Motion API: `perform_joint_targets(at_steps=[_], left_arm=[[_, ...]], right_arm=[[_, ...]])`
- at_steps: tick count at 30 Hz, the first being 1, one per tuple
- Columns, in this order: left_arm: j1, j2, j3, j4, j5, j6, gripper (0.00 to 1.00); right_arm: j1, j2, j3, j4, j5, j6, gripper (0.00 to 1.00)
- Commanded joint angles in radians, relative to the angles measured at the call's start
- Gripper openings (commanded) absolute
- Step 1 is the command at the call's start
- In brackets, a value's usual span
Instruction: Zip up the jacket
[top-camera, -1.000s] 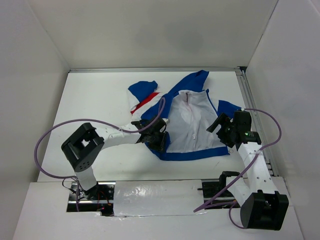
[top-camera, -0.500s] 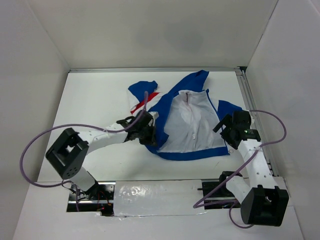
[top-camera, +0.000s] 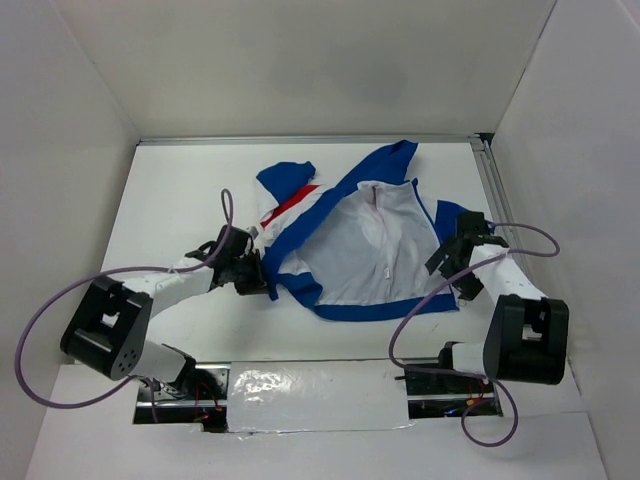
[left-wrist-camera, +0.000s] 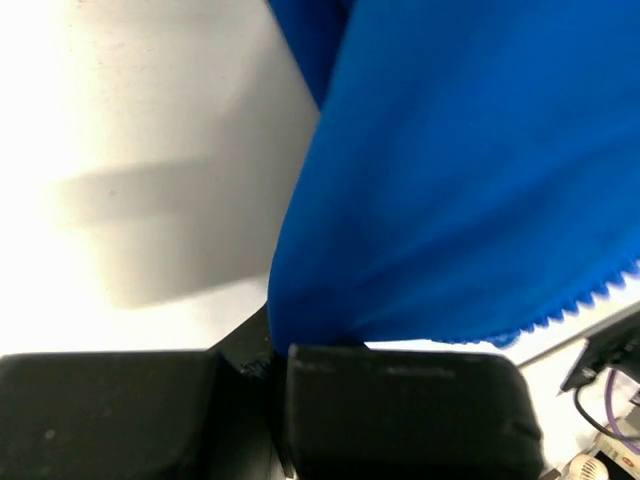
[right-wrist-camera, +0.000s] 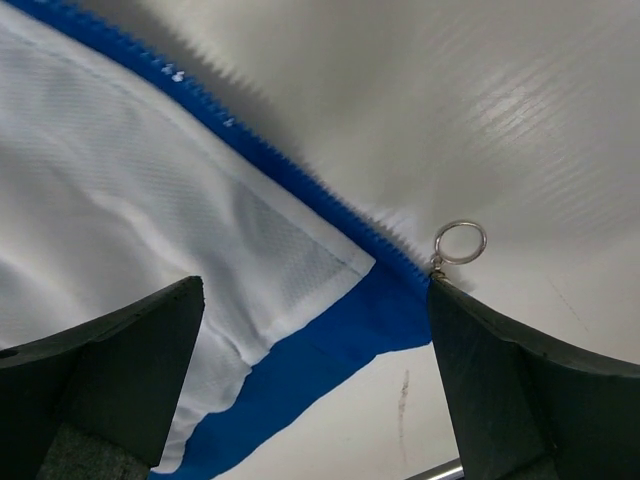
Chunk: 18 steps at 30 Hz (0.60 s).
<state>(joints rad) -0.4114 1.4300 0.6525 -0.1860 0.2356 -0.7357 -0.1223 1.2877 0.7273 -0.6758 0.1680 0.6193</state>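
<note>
Since the earlier frames the left front panel has been drawn leftward, carried by the left gripper (top-camera: 250, 272) away from the lining. Blue fabric is pinched in that gripper. The right gripper (top-camera: 457, 262) is spread wide over the hem corner, where the ring pull (right-wrist-camera: 459, 243) and zipper teeth (right-wrist-camera: 290, 165) are seen between its fingers, not gripped. The jacket (top-camera: 372, 250) is laid open, lining up, at mid-table toward the right. For a clean start, the two lower zipper ends should be brought together before the pull is taken. Beyond, the white table (top-camera: 180, 190) is enclosed by white walls (top-camera: 300, 70), and a metal rail (top-camera: 497, 200) is run along its right edge.
</note>
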Motion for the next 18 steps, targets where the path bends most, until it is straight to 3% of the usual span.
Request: perform_joint_targets(at_steps=[1, 3, 5, 6, 7, 10, 12, 16, 18], left_arm=[[0.023, -0.081, -0.005, 0.039, 0.03, 0.022, 0.0], [0.036, -0.121, -0.014, 0.039, 0.054, 0.038, 0.0], [0.033, -0.166, -0.033, 0.052, 0.093, 0.044, 0.0], [0.029, -0.18, -0.036, 0.06, 0.099, 0.042, 0.0], [0.026, -0.204, -0.04, 0.059, 0.103, 0.036, 0.0], [0.022, -0.247, -0.048, 0.056, 0.134, 0.033, 0.0], [0.011, -0.266, -0.05, 0.065, 0.146, 0.03, 0.0], [-0.043, -0.286, -0.034, 0.059, 0.145, 0.006, 0.0], [-0.076, -0.286, -0.021, 0.045, 0.125, -0.011, 0.0]], right_arm=[[-0.017, 0.045, -0.011, 0.008, -0.008, 0.008, 0.98], [-0.017, 0.073, -0.032, 0.037, -0.022, 0.013, 0.93], [-0.019, 0.093, -0.042, 0.056, -0.07, -0.004, 0.76], [-0.016, 0.108, -0.037, 0.065, -0.088, -0.01, 0.64], [-0.014, 0.111, -0.034, 0.073, -0.1, -0.013, 0.45], [0.003, 0.093, -0.028, 0.105, -0.131, -0.032, 0.22], [0.013, 0.046, -0.017, 0.094, -0.09, -0.023, 0.0], [0.071, -0.109, 0.026, 0.03, -0.029, -0.018, 0.0], [0.169, -0.134, 0.104, -0.034, 0.069, 0.003, 0.0]])
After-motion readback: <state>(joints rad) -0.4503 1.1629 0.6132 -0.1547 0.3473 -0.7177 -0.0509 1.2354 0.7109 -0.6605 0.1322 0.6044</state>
